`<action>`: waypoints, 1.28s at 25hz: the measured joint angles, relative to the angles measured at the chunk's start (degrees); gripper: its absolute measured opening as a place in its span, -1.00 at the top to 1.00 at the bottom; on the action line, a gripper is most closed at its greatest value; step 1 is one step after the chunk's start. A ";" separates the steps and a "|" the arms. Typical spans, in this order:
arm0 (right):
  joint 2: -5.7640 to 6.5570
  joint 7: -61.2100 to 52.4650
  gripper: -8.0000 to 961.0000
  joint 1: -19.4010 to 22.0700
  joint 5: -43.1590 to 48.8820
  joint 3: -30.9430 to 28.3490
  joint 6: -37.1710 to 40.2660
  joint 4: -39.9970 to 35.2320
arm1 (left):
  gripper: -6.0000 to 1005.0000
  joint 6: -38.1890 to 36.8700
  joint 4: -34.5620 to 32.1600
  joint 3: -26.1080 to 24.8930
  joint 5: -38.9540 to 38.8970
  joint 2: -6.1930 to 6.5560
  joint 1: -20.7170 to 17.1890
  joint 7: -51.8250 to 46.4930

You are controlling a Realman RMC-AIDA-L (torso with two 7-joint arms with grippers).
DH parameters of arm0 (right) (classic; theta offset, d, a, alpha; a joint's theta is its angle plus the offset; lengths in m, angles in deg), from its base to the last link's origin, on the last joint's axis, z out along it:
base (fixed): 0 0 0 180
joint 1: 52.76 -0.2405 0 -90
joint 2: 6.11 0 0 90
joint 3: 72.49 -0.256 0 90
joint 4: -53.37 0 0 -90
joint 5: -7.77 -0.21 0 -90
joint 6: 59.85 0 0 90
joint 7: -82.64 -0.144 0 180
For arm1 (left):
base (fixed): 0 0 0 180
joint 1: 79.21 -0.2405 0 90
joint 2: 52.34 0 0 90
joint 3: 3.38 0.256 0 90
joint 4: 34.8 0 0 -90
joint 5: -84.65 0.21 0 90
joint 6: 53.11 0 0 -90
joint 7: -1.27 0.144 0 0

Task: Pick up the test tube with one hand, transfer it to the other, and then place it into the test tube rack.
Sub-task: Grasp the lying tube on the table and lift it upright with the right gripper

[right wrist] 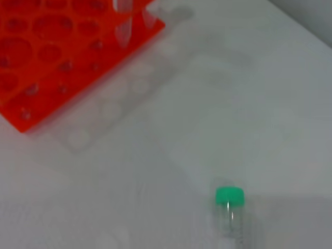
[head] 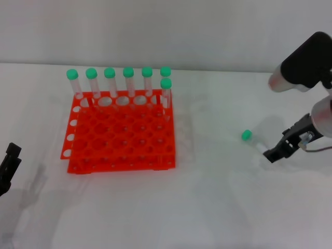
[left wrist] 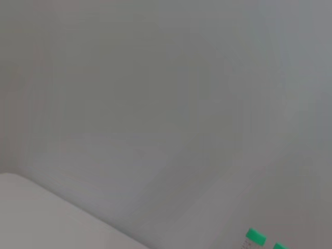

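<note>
The test tube [head: 249,138], clear with a green cap, lies flat on the white table to the right of the rack; it also shows in the right wrist view [right wrist: 230,206]. My right gripper [head: 275,148] is low over the table just beyond the tube's tapered end, fingers apart, holding nothing. The orange-red test tube rack [head: 104,155] stands left of centre, and its corner shows in the right wrist view [right wrist: 46,78]. My left gripper [head: 9,165] is parked at the left edge, far from the tube.
Several green-capped tubes [head: 128,78] stand upright in the rack's back row, one more [head: 166,89] just in front at the right end. Two of their caps [left wrist: 254,237] show in the left wrist view. A grey wall backs the table.
</note>
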 joint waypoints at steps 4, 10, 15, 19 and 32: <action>-0.11 -0.76 -0.29 -1.60 0.16 1.22 -0.20 2.80 | -0.74 0.06 0.00 0.00 -0.03 0.02 0.01 -0.01; -0.17 -2.64 -0.24 -3.59 0.28 3.98 1.64 6.92 | -0.74 0.40 0.00 0.00 -0.03 0.04 0.08 -0.13; -0.17 -2.89 -0.20 -5.42 0.36 4.17 2.99 11.21 | -0.74 0.44 0.00 0.00 -0.01 0.03 0.09 -0.17; -0.17 -2.90 -0.16 -5.98 0.39 4.19 3.79 12.51 | -0.74 0.46 0.00 -0.01 0.00 0.04 0.13 -0.23; 0.01 -2.50 0.27 -6.37 0.47 4.20 2.75 13.11 | -0.74 1.05 0.09 0.00 -0.01 0.03 0.44 -0.26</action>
